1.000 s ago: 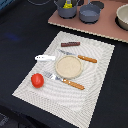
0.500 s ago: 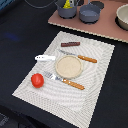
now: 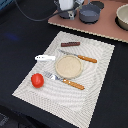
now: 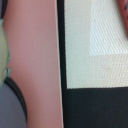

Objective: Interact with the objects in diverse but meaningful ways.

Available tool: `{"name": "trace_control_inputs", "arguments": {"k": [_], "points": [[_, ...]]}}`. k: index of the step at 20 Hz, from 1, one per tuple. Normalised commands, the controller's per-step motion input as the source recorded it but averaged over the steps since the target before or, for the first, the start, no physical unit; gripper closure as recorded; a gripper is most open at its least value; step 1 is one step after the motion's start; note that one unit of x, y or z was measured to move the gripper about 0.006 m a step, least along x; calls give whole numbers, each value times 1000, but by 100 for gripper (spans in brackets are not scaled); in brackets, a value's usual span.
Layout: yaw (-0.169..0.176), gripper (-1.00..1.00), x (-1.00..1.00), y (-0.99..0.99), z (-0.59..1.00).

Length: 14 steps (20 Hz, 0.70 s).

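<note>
Exterior view: hand [image 3: 66, 6] seen by grey pot [image 3: 90, 13], grip state not discernible; sausage stick [image 3: 70, 44] laid crosswise on placemat [image 3: 100, 75], well apart.

A pale woven placemat [image 4: 105, 45] with a darker border lies on a black tabletop [image 4: 95, 107], and a sliver of something brown-red [image 4: 123, 9] shows at its far corner, too cropped to name. Beside the dark strip runs a pinkish board [image 4: 37, 60], where a grey curved rim [image 4: 12, 102] and a blurred greenish-white shape [image 4: 3, 47] sit at the frame's edge.
</note>
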Motion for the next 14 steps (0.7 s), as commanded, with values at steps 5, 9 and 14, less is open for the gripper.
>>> {"name": "trace_control_inputs", "arguments": {"k": [5, 9, 14], "points": [[11, -100, 300, -339, -241], [117, -100, 126, -163, -193], [112, -100, 121, -125, -150]]}}
